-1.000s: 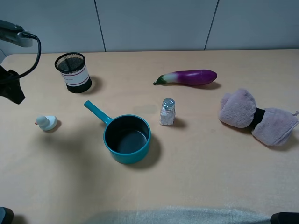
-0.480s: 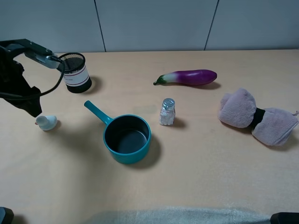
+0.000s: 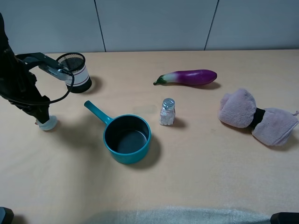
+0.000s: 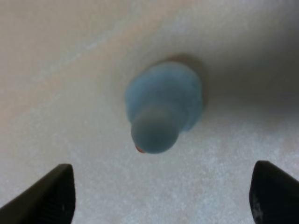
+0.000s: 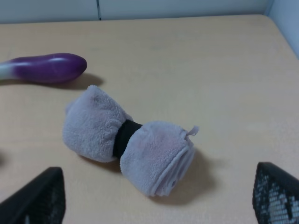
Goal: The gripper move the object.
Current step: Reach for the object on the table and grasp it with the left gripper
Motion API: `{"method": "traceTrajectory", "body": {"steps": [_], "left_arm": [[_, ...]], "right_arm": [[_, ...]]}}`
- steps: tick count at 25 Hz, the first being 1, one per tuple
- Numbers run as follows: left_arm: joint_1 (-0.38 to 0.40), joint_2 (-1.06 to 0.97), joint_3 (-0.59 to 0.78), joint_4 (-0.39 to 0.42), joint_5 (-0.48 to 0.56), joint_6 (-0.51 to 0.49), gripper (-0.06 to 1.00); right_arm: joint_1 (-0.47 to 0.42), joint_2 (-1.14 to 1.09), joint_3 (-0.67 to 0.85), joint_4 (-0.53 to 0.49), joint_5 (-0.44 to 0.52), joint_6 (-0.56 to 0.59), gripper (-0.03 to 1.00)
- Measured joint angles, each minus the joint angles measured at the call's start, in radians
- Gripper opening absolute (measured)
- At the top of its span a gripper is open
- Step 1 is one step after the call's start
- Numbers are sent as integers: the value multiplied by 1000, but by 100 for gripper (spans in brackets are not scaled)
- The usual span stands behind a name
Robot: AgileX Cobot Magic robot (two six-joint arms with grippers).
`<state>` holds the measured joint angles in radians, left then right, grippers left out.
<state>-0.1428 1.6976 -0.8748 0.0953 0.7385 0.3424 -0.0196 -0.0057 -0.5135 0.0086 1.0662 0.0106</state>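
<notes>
The black robot claw (image 3: 42,117) on the left has dropped over the tiny white toy duck (image 3: 48,124) by the tan table's (image 3: 196,168) left edge, dark fingers (image 4: 51,196) spread wide, duck straight below between them.

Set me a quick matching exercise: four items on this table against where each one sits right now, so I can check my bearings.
Things:
1. toy duck
2. eggplant
3. salt shaker
4. teal saucepan

Places:
A. between the teal saucepan and the rolled towel
B. at the back of the table, right of centre
C. just below the open left gripper
D. nearest the front edge, handle pointing toward the mesh cup

Pairs: 1-C, 2-B, 3-A, 4-D.
</notes>
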Motion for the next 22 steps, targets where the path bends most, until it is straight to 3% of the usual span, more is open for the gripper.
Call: {"method": "traceTrajectory", "body": {"steps": [18,22], "left_arm": [[-83,163,0,40,-77,0,76],[-83,163,-1,79,-96,0,76]], "right_arm": [[0,0,0,0,-1,0,61],[0,0,0,0,-1,0,61]]}}
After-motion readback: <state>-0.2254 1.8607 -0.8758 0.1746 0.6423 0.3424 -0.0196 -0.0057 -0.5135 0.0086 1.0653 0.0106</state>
